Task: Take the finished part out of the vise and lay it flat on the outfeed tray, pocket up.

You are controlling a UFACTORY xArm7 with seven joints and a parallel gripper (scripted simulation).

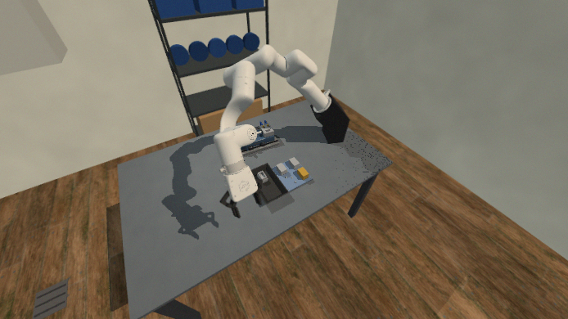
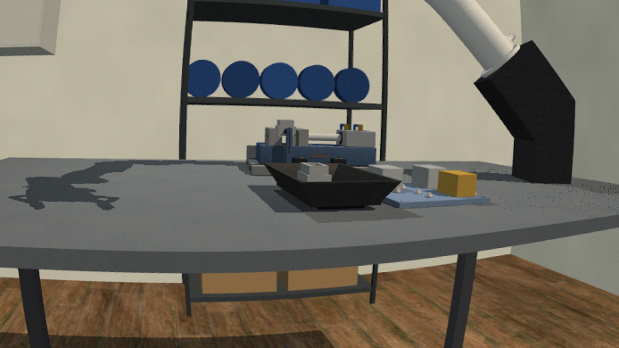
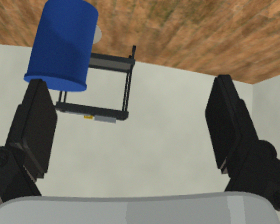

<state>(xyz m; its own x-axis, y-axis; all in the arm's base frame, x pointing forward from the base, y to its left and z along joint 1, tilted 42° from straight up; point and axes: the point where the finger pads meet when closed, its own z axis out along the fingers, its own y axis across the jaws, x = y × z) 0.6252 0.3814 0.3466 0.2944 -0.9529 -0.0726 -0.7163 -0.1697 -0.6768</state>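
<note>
Grey table [image 1: 175, 231], black outfeed tray [image 2: 365, 188] holding grey part [image 2: 314, 171], hand [image 1: 231, 206] wide open, empty

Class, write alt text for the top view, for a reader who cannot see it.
A white robot arm holds its open, empty gripper above a grey table, beside a black tray with a small grey part in it. Behind stand a blue vise and a shelf rack.
</note>
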